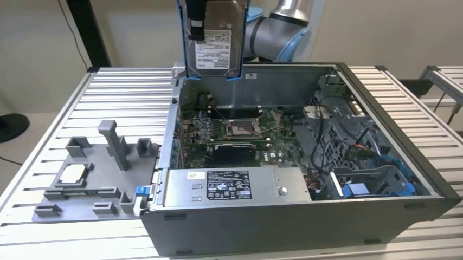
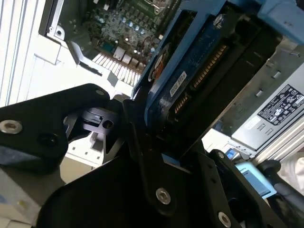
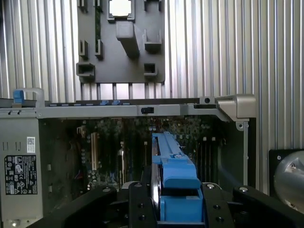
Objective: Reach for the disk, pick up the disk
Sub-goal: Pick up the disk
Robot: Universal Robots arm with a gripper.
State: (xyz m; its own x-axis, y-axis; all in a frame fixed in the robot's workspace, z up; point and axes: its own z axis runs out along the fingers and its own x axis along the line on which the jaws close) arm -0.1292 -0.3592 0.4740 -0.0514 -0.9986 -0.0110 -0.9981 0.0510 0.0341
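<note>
The disk (image 1: 214, 50), a silver-grey drive with a white label and blue side rails, hangs upright in the air above the back wall of the open computer case (image 1: 239, 227). My gripper (image 1: 199, 24) is shut on its upper part, with one black finger (image 1: 195, 21) lying across the labelled face. In the second wrist view the disk (image 2: 190, 76) shows its circuit side and connector edge, clamped between the black fingers (image 2: 137, 137). In the first wrist view the disk (image 3: 173, 173) shows edge-on, its blue rail sitting in my gripper (image 3: 173, 209) over the case's inside.
The motherboard (image 1: 235, 130) lies in the case. A silver box with a black-white label (image 1: 231, 187) sits at the case's front, with blue drive-bay parts (image 1: 369, 187) beside it. A grey fixture plate (image 1: 87, 179) on the exterior view's left carries a small square chip (image 1: 72, 174). The table (image 1: 123, 97) is slatted metal.
</note>
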